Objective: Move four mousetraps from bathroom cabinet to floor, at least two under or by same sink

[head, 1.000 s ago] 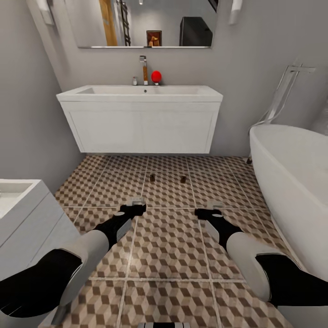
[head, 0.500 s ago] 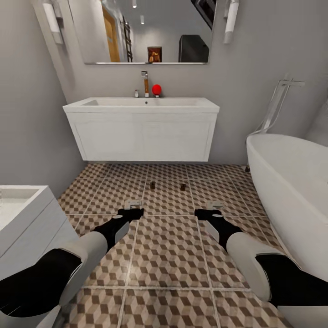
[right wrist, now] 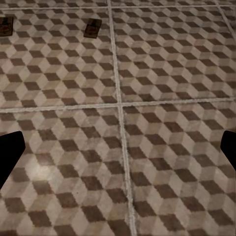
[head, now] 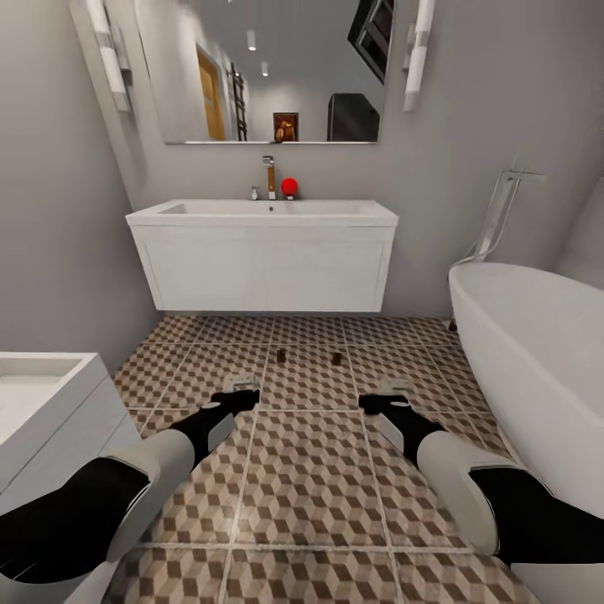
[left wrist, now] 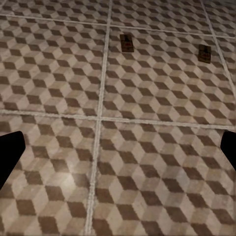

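Two small brown mousetraps (head: 281, 356) (head: 336, 358) lie flat on the cube-patterned bathroom floor (head: 310, 470), just in front of the wall-hung white sink (head: 264, 252). The left wrist view shows the same two mousetraps (left wrist: 127, 43) (left wrist: 204, 53), and the right wrist view shows them too (right wrist: 92, 28) (right wrist: 5, 25). My left gripper (head: 239, 393) (left wrist: 118, 152) hovers over the tiles a short way before them, open and holding nothing. To its right, my right gripper (head: 382, 396) (right wrist: 118, 152) is level with it, also open and holding nothing. The cabinet is in view.
A white bathtub (head: 537, 361) runs along the right side, with a floor-standing tap (head: 503, 210) behind it. A second white sink unit (head: 42, 411) stands close at my left. A mirror (head: 268, 67) hangs above the far sink, and a red ball (head: 289, 185) sits by its faucet.
The whole picture has shifted: the sink and mirror look smaller and sit lower, so the camera has pulled back and tilted up. The mousetraps lie where they were. Both grippers keep their pose.
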`<state>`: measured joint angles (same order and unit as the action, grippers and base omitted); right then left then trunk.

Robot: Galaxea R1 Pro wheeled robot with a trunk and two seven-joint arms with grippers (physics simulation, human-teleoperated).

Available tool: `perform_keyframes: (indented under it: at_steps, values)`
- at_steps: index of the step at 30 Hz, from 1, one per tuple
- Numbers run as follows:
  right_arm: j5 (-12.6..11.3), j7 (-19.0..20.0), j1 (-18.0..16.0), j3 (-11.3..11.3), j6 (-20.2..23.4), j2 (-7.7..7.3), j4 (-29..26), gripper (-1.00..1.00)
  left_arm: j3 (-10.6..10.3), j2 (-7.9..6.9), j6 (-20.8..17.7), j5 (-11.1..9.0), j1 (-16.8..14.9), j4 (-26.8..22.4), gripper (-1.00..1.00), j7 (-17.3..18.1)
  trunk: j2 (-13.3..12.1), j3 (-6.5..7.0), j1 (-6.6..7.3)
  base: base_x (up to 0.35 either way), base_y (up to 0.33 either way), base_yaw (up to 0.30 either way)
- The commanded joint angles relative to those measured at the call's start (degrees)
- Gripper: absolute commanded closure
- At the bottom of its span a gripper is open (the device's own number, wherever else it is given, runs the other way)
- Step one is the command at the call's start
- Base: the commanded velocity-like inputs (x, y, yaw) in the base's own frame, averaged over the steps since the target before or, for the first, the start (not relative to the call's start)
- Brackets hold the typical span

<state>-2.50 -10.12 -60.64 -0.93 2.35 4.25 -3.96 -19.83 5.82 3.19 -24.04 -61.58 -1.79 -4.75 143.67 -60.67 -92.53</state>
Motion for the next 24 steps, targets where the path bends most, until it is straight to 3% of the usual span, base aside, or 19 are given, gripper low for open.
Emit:
perform_keyframes:
  at_steps: [1,24]
  values:
    - [-0.28,-0.21,-0.01,-0.12,0.26,0.02,0.04,-1.0,-0.5,0.01,0.21,-0.64,-0.03,0.22,-1.0,-0.19,0.0,0.18,0.03,0.0,0.0,0.0]
    - [-0.19,-0.01,0.15,-0.19,-0.24,-0.64,5.54,-1.0,-0.54,-0.04,0.66,-1.33,0.75,1.0,-1.0,-0.23,-0.31,5.27,0.63,0.0,0.0,0.0]
